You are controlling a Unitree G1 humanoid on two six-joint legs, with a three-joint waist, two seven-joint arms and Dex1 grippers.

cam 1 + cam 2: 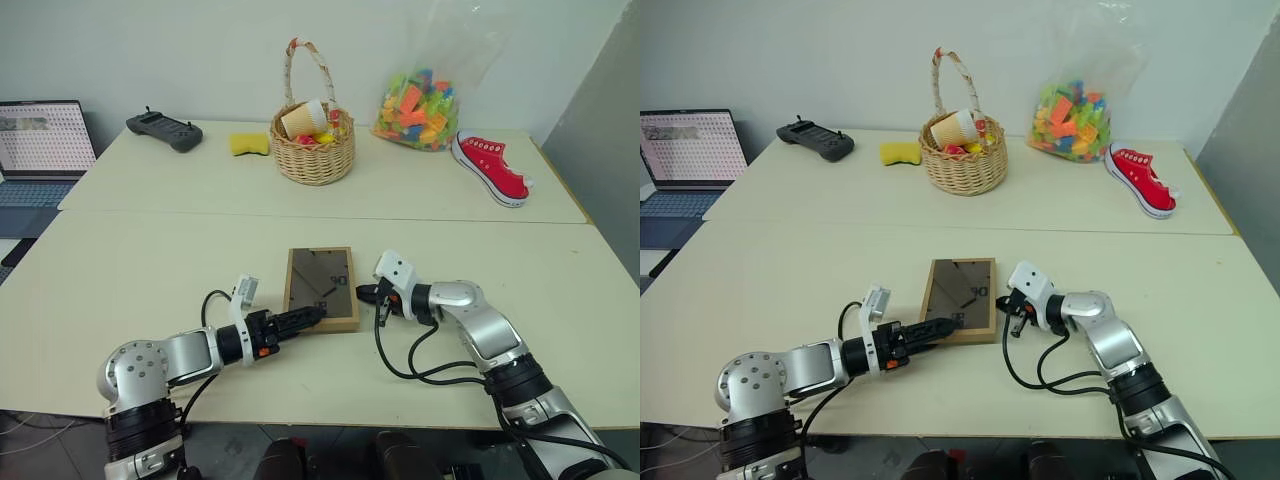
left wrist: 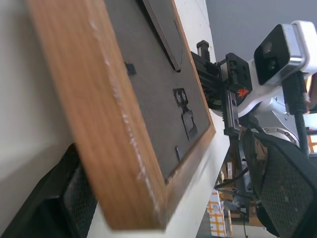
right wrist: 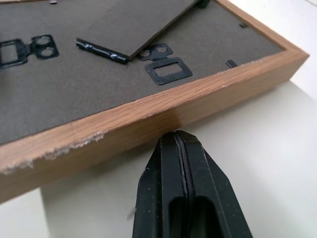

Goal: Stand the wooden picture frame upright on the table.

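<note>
The wooden picture frame lies flat on the table, dark back panel up. Its fold-out stand is lifted slightly off the panel. My left gripper is open at the frame's near left corner. In the left wrist view that corner sits between the spread fingers, and one pad stands well off the wood. My right gripper is shut, holding nothing. In the right wrist view its closed tip rests against the frame's right-hand wooden edge.
On the far panel stand a wicker basket with small items, a bag of coloured toys, a red shoe, a yellow sponge and a black controller. A laptop sits at the far left.
</note>
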